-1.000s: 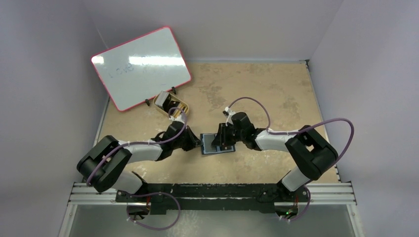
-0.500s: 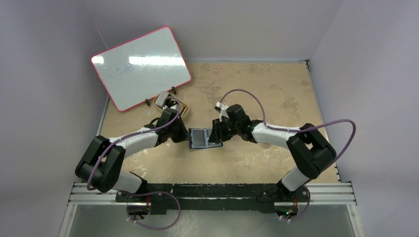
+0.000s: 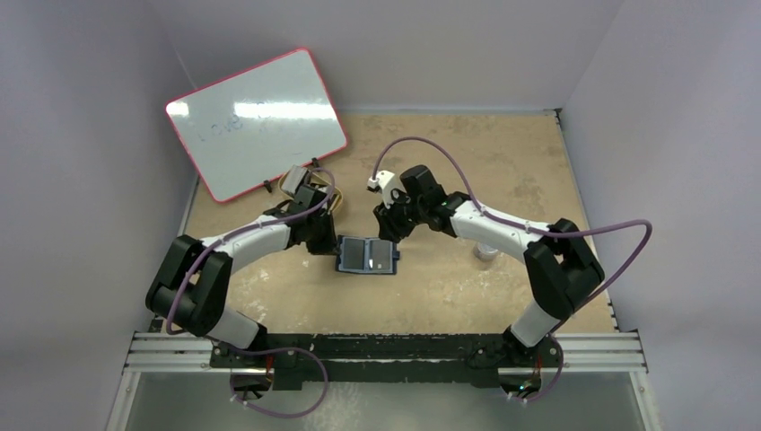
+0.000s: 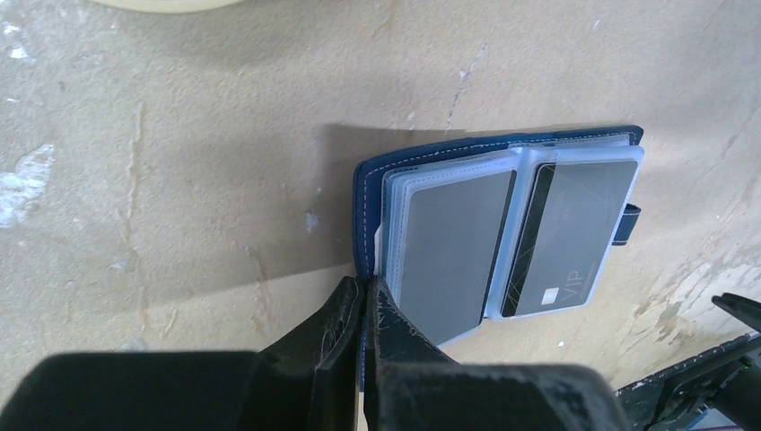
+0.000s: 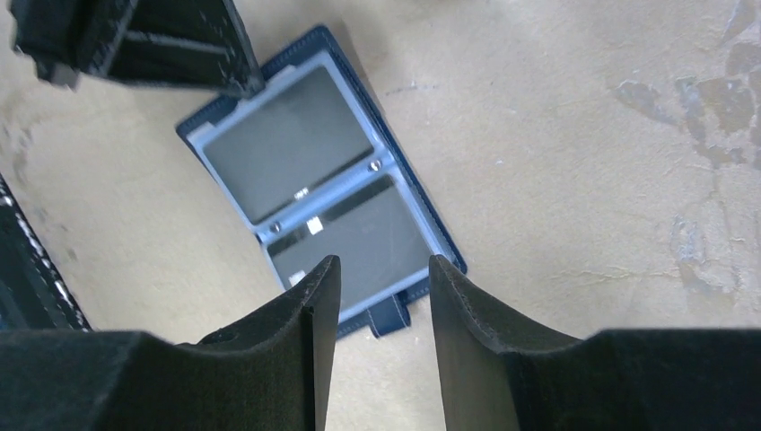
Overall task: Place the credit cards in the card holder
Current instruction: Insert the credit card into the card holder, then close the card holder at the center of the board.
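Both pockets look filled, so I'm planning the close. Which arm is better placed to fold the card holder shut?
Right, probably. The right gripper hangs open over the tab side, free, while the left gripper is shut on the opposite edge of the card holder, pinning it.

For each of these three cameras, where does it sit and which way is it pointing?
Top external: above and behind the bases, looking down at the table; both arms show, meeting at the card holder.
Left wrist: on the left arm, looking down along the left gripper, jaws shut on the card holder's edge.
Right wrist: on the right arm, looking down past the right gripper, jaws open near the card holder.
Shared: all see the card holder, credit cards in its pockets.
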Controlling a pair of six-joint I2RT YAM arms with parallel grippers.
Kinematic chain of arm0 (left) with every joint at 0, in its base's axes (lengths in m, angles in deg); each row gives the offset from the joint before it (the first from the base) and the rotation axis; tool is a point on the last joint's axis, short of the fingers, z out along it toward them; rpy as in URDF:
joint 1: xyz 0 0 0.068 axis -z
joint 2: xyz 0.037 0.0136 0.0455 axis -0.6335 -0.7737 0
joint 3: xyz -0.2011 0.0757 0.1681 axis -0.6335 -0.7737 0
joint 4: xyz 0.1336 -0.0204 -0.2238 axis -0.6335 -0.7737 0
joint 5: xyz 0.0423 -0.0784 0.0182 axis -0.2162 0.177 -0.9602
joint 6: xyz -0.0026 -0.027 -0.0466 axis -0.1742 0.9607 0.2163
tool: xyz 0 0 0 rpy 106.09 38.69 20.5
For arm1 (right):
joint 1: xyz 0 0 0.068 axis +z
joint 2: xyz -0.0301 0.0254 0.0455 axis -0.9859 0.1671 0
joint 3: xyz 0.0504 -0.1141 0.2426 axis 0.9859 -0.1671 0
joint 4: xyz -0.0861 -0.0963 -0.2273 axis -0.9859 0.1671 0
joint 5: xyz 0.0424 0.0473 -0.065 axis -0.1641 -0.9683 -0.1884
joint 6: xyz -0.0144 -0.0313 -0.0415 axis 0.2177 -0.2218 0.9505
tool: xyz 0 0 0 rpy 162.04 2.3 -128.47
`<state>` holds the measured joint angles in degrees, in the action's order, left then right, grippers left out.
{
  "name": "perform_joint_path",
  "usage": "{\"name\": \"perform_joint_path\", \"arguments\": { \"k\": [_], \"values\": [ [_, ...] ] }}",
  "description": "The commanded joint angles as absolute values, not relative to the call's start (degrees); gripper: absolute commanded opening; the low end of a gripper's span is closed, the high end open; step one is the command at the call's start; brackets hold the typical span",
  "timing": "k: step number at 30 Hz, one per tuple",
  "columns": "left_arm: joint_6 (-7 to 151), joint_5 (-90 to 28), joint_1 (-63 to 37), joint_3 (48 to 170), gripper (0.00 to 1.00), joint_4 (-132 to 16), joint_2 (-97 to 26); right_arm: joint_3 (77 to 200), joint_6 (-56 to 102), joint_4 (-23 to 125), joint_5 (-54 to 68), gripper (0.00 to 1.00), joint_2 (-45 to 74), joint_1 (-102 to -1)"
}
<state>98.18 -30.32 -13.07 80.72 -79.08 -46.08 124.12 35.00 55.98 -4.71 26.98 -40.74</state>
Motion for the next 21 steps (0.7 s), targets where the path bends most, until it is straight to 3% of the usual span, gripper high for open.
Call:
{"name": "perform_joint_path", "arguments": {
  "k": [1, 21],
  "values": [
    [95.16, -28.53, -15.06, 81.18, 0.0, -81.86, -45.29, 123.32, 42.85, 58.29, -5.38, 0.43, 27.84, -40.83],
    [92.96, -27.39, -19.37, 81.66, 0.0, -84.17, -42.6, 118.99, 51.23, 52.3, -4.7, 0.45, 29.32, -36.42]
  ]
}}
